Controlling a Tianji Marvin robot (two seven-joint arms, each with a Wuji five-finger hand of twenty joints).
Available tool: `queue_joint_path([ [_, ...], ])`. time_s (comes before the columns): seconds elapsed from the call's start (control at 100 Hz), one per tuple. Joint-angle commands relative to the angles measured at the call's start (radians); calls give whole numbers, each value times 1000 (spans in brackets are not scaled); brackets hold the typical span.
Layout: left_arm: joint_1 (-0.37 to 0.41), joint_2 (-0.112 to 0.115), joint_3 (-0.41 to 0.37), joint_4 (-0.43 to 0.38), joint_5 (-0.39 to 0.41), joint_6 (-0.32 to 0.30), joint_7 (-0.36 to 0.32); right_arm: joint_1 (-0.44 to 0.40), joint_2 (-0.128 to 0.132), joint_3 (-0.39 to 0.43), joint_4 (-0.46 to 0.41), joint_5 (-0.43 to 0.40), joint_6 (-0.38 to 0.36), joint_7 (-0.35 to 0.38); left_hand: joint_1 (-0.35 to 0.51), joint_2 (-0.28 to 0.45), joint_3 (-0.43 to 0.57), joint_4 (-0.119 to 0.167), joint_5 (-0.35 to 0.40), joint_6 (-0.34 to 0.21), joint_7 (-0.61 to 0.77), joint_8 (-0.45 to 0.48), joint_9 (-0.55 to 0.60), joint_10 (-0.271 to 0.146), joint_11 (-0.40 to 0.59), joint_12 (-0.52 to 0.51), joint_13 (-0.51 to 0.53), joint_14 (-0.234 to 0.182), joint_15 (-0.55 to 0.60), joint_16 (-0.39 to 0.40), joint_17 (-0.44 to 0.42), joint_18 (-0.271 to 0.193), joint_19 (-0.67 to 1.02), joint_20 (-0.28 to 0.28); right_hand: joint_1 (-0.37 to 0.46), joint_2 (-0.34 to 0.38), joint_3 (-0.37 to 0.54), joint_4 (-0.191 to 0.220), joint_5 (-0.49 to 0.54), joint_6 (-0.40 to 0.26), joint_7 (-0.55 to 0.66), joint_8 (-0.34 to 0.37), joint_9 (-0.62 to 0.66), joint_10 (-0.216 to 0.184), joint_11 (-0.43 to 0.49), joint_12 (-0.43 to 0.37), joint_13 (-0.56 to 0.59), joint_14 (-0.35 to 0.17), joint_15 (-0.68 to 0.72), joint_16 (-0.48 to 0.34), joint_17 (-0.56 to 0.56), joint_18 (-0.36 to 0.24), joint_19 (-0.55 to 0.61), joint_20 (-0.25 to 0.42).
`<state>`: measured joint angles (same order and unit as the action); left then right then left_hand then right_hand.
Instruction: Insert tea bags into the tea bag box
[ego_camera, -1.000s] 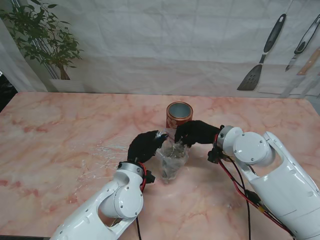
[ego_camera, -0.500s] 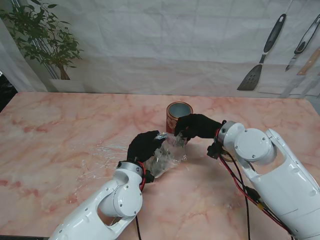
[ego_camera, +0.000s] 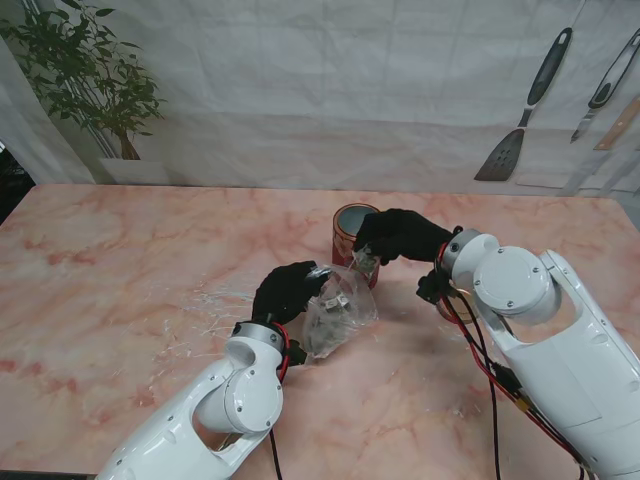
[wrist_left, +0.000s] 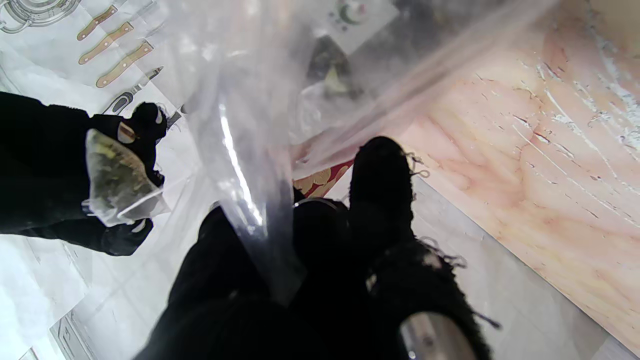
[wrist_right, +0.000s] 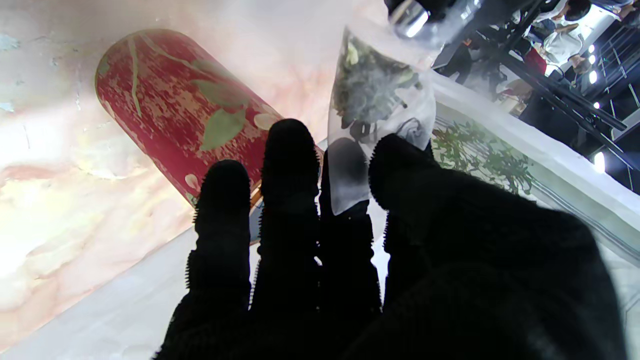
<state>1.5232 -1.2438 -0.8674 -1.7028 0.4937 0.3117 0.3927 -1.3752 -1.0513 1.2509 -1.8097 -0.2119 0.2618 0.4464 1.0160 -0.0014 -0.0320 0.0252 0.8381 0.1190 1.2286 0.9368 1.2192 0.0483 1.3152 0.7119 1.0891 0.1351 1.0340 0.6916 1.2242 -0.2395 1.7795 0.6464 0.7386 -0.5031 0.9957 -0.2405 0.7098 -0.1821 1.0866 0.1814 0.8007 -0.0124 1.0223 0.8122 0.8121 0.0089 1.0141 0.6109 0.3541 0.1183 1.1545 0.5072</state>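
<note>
On the marble worktop, our left hand grips a clear plastic bag with tea bags inside. Our right hand pinches one tea bag clear of the bag, just beside the open red tin standing farther from us.

We read it as a staged kitchen set in a lab: marble-look table, printed utensil backdrop, potted plant, studio rigging behind.
</note>
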Motion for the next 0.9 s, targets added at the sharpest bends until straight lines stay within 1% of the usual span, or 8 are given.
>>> queue_joint_path([
  [0.0,0,0,0,-5,-6,0,-12,3,-4,7,-22,-5,9,-1,57,19,14,3,88,147,112,39,-2,-18,-90,-12,181,130,556,-4,-99,-90,315,-3,-15,-3,23,-21,89,-41,69,21,22,-26,-6,11,30,5,10,1,6,12,14,11],
  [0.24,4,0,-2,-8,-3,-5,-9,18,-9,17,-38,-7,62,-17,58,19,14,4,87,148,111,39,-2,-17,-90,-12,181,131,556,-4,-99,-89,315,-3,-18,-15,36,-22,97,-35,67,19,36,-25,-16,18,41,7,7,0,14,16,21,12],
  [0.45,8,2,-4,-12,1,-3,-10,38,-22,22,-34,2,122,-63,57,19,14,4,87,149,110,38,-2,-17,-90,-12,181,131,555,-4,-99,-88,315,-3,-22,-22,45,-23,104,-34,65,15,46,-22,-25,25,48,8,7,1,16,15,26,13],
  [0.61,9,4,-3,-12,0,-3,-18,59,-39,22,-12,20,165,-123,56,19,14,3,87,147,111,39,-2,-20,-90,-12,181,131,555,-4,-99,-88,315,-3,-24,-27,50,-24,110,-34,63,10,51,-22,-29,29,48,10,10,3,14,15,31,14],
  [0.77,9,5,-4,-11,-2,-5,-23,75,-67,10,31,13,193,-225,57,20,14,3,86,147,111,39,-4,-18,-91,-12,181,131,555,-4,-99,-88,315,-3,-34,-42,65,-27,119,-39,64,-1,62,-22,-31,28,53,9,19,5,9,11,34,15],
  [0.89,10,8,-5,-11,-2,-5,-33,98,-78,2,79,9,205,-259,56,19,14,3,87,147,111,39,-4,-19,-91,-12,181,131,555,-4,-99,-88,315,-4,-45,-49,77,-31,124,-48,65,-12,67,-33,-33,24,56,1,19,4,2,3,29,11],
])
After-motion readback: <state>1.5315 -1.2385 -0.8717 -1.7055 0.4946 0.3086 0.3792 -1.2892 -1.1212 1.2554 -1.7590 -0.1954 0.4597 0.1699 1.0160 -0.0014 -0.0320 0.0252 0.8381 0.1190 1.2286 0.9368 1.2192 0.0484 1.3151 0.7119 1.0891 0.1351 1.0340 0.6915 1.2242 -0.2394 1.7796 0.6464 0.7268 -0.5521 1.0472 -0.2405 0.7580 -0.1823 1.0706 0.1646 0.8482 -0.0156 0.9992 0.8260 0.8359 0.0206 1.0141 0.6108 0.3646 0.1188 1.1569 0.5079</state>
